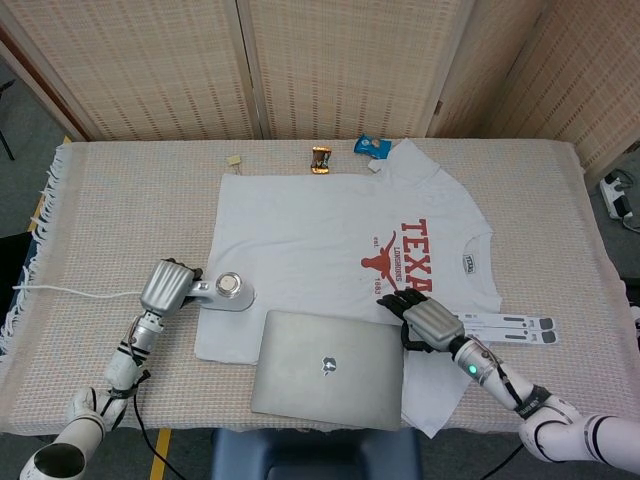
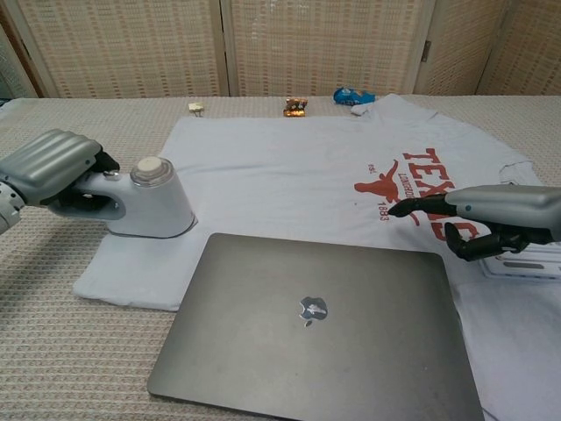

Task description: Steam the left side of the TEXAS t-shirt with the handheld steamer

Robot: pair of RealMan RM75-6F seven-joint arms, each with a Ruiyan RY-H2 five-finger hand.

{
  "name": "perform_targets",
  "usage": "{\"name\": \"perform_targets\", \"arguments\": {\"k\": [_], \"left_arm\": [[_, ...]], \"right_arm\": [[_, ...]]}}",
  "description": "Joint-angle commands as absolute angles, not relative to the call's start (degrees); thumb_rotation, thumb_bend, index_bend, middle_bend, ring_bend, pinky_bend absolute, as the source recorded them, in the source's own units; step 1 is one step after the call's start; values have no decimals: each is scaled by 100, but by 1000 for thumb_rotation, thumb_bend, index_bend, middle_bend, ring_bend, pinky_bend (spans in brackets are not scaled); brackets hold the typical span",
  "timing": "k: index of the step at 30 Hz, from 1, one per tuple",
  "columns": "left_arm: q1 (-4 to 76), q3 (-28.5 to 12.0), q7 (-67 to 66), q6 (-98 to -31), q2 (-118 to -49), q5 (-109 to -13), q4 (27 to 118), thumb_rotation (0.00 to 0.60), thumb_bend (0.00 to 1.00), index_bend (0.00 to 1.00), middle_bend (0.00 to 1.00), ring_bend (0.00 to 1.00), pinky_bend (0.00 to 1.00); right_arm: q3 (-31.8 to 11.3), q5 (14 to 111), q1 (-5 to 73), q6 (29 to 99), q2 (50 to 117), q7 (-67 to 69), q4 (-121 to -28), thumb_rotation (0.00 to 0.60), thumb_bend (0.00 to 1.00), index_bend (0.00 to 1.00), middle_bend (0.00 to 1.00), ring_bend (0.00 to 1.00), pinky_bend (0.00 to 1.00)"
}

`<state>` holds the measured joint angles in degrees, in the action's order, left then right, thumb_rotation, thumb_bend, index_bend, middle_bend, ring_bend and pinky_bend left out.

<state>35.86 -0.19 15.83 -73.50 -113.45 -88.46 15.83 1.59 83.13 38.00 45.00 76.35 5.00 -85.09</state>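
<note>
The fingers (image 2: 53,162) of the left hand (image 1: 164,287) are wrapped round the handle of the handheld steamer (image 1: 226,292), which is being slid left over the left edge of the TEXAS t-shirt (image 1: 320,230). The right hand (image 1: 430,322) is laid loosely spread, holding nothing, on the shirt by the laptop (image 1: 330,368). Everything's spread over the tabletop (image 1: 130,210).

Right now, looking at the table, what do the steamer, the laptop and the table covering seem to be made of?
The steamer looks like smooth, pale, slightly glossy plastic. The laptop looks like matte grey brushed metal, probably aluminium, with a shiny logo. The table covering seems a coarse woven beige cloth, with a visible weave and a fringe at its left edge.
</note>
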Motion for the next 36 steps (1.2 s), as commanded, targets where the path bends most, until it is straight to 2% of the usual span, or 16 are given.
{"name": "perform_targets", "arguments": {"k": [1, 16, 26, 30, 36], "left_arm": [[3460, 75, 1595, -7500, -11228, -8939, 1752, 600, 284, 926, 985, 818, 754], [3009, 355, 1463, -7942, -10676, -9217, 2710, 600, 280, 926, 984, 817, 751], [2557, 489, 1230, -8364, -9932, -9319, 3770, 600, 281, 925, 984, 817, 750], [2468, 254, 1401, -8471, -9678, -9114, 4193, 600, 281, 926, 985, 817, 749], [2588, -417, 1572, -8196, -9538, -8505, 4475, 600, 281, 926, 984, 817, 750]], "right_arm": [[162, 8326, 3798, 4508, 7635, 506, -8513, 258, 953, 0, 48, 0, 0], [169, 8387, 3772, 4591, 7589, 524, -8575, 258, 954, 0, 48, 0, 0], [167, 8502, 3659, 4880, 7357, 561, -8775, 259, 953, 0, 48, 0, 0], [144, 8599, 3582, 5123, 7144, 530, -8964, 259, 953, 0, 48, 0, 0], [71, 8767, 3359, 5723, 6613, 365, -9460, 252, 953, 0, 48, 0, 0]]}}
